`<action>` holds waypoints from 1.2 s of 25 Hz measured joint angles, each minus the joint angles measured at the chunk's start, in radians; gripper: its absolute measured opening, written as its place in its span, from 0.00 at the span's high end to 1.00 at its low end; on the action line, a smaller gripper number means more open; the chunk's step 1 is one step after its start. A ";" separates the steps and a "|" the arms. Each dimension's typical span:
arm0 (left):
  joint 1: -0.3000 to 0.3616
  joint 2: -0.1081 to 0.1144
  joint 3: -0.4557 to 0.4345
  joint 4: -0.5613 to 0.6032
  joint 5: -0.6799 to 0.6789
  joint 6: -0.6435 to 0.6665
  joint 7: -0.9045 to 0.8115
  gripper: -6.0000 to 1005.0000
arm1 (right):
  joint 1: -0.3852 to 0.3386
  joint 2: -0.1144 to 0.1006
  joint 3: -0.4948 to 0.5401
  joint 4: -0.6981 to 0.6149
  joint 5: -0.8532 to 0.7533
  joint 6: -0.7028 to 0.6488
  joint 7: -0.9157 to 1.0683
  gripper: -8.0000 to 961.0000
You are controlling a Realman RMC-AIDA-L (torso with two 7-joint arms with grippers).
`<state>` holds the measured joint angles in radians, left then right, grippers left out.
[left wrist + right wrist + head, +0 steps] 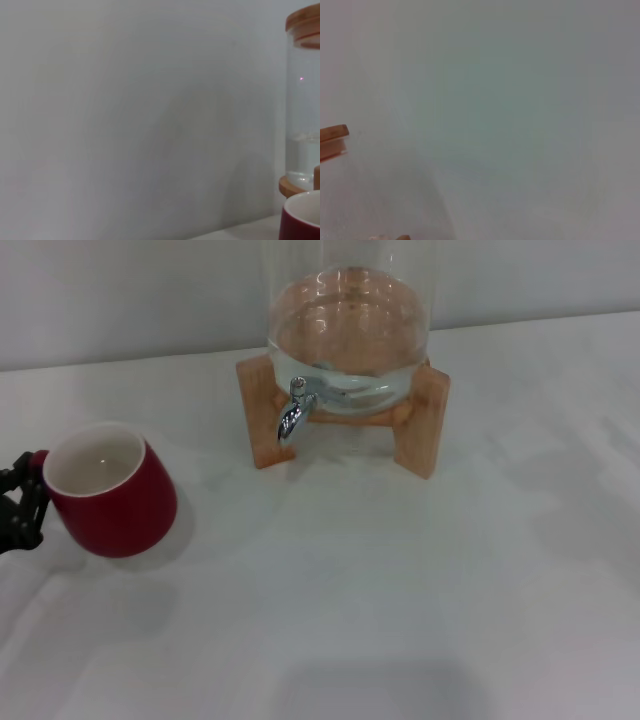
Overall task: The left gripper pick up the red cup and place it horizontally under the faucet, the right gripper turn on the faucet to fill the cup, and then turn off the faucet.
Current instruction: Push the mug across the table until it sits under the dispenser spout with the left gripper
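Dark-red glazed ceramic, white inside, the red cup [110,492] is held just above the white counter [380,590], well to the left of the glass jar and nearer the robot than it. The cup appears to lean a little, its open mouth turned up and toward the left. Its handle side faces away from the jar, and there the left gripper [22,502] meets it at the edge of the head view: slim black fingers [20,480] reach in against the cup's rim and handle, and seem closed narrowly on that part of the cup, though the handle itself is hidden behind them. In the left wrist view only a corner of the cup [301,216] shows, with the jar beyond it.

The faucet [293,410], a small chrome spigot with a downturned spout, juts from the front of the glass jar [350,330], well apart from the cup. Nothing touches it. The jar holds clear water in its lower part and sits in a wooden stand [420,420]; the left wrist view shows its wooden lid [305,25] on top.

The right gripper is out of sight in every view; its wrist camera shows mostly blank wall.
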<state>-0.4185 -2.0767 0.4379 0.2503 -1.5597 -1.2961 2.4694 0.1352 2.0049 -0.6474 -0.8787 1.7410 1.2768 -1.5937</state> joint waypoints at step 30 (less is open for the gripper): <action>-0.223 -0.007 0.015 -0.115 0.188 0.212 -0.049 0.87 | 0.021 0.000 -0.002 0.026 -0.001 0.007 -0.012 0.20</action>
<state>-0.6419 -2.0836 0.4529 0.1349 -1.3713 -1.0844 2.4204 0.1565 2.0049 -0.6493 -0.8528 1.7395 1.2843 -1.6061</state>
